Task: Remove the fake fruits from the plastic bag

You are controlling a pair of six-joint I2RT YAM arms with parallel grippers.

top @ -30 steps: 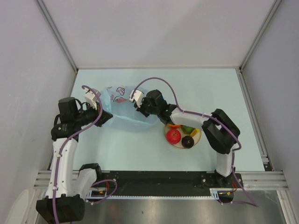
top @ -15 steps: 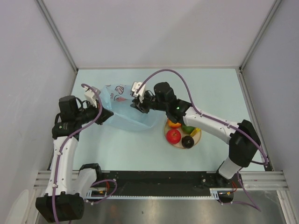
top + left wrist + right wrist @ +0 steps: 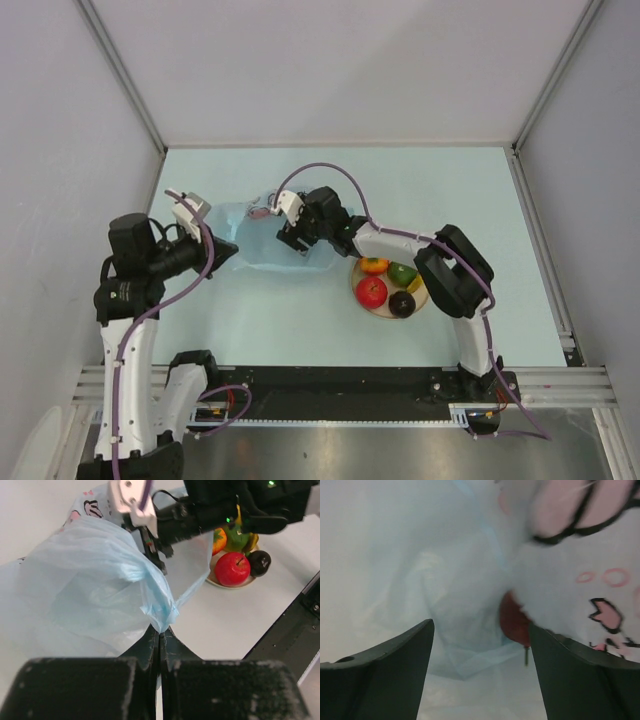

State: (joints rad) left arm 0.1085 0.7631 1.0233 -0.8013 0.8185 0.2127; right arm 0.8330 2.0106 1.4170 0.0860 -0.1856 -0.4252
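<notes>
Pinches plastic bag [image 3: 85,585] edge tight in left gripper [image 3: 159,630]; spreads right gripper [image 3: 481,625] wide inside, red fruit [image 3: 514,621] just ahead of fingers.

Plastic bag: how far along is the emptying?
Done: several glossy plastic fruits sit on the round tan plate. In hand: left gripper pinches the light blue crinkly plastic bag; open right gripper reaches inside. Left: one dark red fruit in the bag.

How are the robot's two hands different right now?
The left hand is shut, pinching an edge of the blue plastic bag; the right hand is open, holding nothing. The left hand is outside the bag; the right hand reaches inside, toward a dark red fruit. Both are at the same bag.
</notes>
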